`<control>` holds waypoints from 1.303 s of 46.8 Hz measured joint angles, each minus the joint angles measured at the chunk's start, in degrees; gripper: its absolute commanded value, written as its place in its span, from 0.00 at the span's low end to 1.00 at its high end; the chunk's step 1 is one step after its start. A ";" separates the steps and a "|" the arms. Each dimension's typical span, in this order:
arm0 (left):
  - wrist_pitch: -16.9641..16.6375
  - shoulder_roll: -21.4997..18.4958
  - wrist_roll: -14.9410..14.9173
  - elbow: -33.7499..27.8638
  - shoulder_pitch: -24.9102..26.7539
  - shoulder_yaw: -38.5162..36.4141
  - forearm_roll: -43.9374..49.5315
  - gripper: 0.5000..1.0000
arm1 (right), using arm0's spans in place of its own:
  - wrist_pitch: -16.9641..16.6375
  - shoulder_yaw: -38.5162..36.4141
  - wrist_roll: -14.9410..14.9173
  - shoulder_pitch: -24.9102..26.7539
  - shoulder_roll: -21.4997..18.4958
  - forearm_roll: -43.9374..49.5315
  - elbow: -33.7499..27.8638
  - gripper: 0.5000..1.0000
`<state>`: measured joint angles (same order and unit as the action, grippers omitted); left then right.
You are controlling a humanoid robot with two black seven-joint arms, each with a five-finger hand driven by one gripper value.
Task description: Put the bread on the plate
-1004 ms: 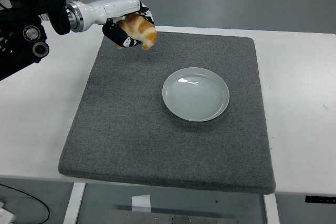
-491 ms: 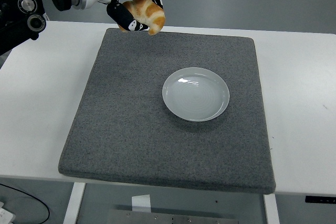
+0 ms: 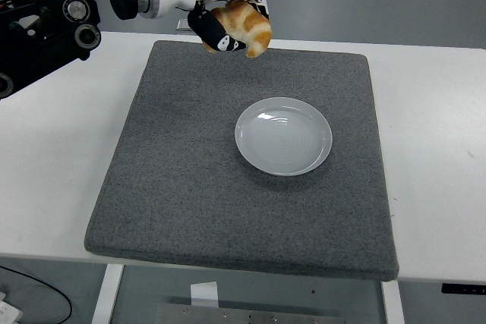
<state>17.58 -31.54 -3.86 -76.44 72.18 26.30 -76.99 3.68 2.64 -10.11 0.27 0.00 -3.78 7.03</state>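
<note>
Since a moment ago, the left hand (image 3: 228, 26) has carried the bread (image 3: 244, 26) rightward along the far edge of the grey mat (image 3: 182, 187), its fingers wrapped around the one golden roll, held in the air. One empty white plate (image 3: 283, 136) sits on the mat, well apart from the bread, with bare mat between them. No writing is readable anywhere.

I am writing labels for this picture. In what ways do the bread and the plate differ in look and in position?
The bread is golden brown and lumpy; the plate is pale, smooth and round. The bread is held in the air by the left hand, over the far edge of the grey mat; the plate lies flat on the mat. The plate holds nothing. Both are over the mat.
</note>
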 measured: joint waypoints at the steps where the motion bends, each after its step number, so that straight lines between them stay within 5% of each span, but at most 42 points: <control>1: 0.00 0.38 0.00 0.20 0.01 -0.01 0.00 0.00 | 0.00 0.00 0.00 -0.02 0.00 0.00 0.00 0.86; 61: -0.97 16.01 1.83 13.59 -4.74 -5.48 -7.15 0.00 | 0.02 0.00 0.00 0.00 0.00 0.00 0.00 0.86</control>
<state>16.62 -15.52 -2.03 -62.84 67.44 20.82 -84.15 3.69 2.64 -10.11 0.27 0.00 -3.78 7.03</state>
